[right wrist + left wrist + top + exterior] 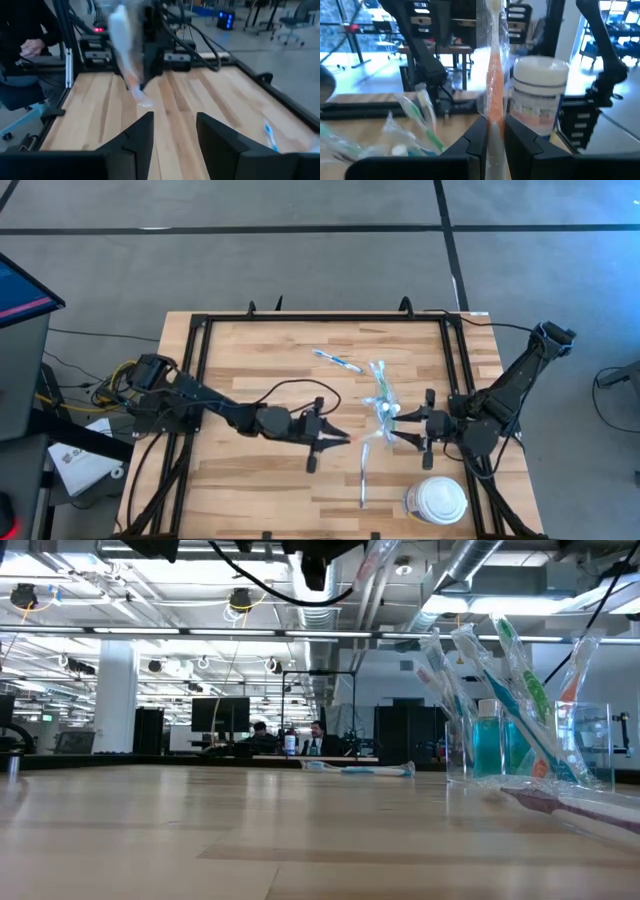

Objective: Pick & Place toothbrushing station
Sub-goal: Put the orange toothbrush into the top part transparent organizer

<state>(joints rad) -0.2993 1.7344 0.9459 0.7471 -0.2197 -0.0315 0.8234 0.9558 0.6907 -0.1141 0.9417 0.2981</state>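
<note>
Transfer step: left gripper pinches a wrapped orange toothbrush; next, insert it into the clear cup. Right gripper is spread.

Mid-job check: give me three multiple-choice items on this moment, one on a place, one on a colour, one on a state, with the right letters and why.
1. Where does the white lidded container stand on the table?
A. at the far edge, in the middle
B. near the front edge, by the right arm
C. at the front left corner

2. What colour is the handle of the wrapped toothbrush in the left gripper?
A. orange
B. black
C. purple

3. How is the right gripper?
A. shut on the cup
B. shut on a tube
C. open, holding nothing

Answers:
1. B: the high view shows it at the front, just before the right arm's base.
2. A: the left wrist view shows an orange handle between the fingers.
3. C: the right wrist view shows its fingers apart with bare table between them.
</note>
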